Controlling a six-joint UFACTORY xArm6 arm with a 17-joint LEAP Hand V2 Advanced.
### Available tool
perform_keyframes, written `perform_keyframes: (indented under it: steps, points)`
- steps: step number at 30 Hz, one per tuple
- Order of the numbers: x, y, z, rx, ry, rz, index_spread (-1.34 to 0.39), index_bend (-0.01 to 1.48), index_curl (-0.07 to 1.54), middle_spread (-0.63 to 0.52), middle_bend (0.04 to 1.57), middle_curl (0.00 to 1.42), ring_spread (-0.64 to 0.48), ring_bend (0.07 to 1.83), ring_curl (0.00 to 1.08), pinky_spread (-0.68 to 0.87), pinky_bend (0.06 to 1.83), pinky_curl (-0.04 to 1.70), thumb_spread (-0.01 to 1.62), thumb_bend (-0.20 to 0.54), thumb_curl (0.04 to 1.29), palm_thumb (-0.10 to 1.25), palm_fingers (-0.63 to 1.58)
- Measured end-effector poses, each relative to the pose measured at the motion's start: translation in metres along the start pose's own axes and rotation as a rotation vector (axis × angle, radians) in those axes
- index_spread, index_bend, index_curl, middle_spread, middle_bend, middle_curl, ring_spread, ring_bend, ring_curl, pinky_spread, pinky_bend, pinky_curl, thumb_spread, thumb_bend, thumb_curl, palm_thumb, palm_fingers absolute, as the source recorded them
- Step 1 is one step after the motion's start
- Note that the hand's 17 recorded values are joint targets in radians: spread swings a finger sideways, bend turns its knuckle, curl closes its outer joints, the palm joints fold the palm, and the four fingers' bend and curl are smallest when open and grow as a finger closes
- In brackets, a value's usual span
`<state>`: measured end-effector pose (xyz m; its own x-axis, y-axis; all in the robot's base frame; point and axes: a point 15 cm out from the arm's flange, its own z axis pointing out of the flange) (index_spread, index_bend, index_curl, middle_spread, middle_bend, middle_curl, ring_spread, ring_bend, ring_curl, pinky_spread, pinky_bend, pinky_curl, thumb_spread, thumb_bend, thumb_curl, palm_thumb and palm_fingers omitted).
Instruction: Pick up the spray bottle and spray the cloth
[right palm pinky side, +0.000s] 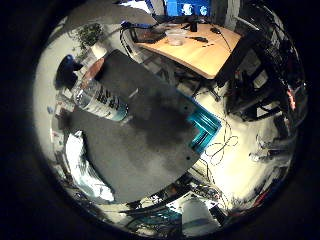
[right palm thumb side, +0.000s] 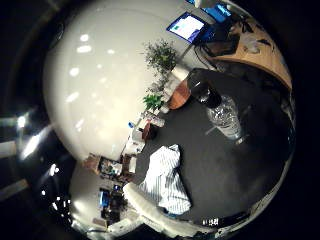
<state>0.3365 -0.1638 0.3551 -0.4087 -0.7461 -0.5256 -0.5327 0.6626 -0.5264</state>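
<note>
A clear plastic spray bottle (right palm pinky side: 100, 98) with a dark top stands on a dark rectangular table (right palm pinky side: 150, 120), near its edge. The thumb side view shows the bottle (right palm thumb side: 225, 115) some way from a white and blue striped cloth (right palm thumb side: 165, 180) that lies crumpled on the same table. The little finger side view shows the cloth (right palm pinky side: 85, 170) at the table's rim. Both things look small, so my hand is well above the table and away from them.
A wooden desk (right palm pinky side: 195, 50) with monitors (right palm pinky side: 185, 10) stands beyond the table. A teal crate (right palm pinky side: 203, 125) sits on the floor beside the table. Dark chairs (right palm pinky side: 255, 85) stand by the desk. A potted plant (right palm thumb side: 160, 55) and a brown pot (right palm thumb side: 180, 95) are near the wall.
</note>
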Motion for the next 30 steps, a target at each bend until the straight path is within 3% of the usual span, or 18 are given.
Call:
perform_keyframes:
  steps: [9,30]
  points:
    - [0.014,-0.024,0.011,0.014,-0.04,0.02,-0.15,0.15,0.27,0.2,0.2,0.33,0.3,0.43,0.25,0.62,1.0,0.23,0.88,-0.036,0.33,0.23,0.03]
    - [0.018,-0.02,0.078,0.025,-0.189,0.063,-0.13,0.15,0.26,0.22,0.19,0.32,0.3,0.41,0.25,0.58,0.97,0.22,0.89,-0.033,0.33,0.2,-0.02]
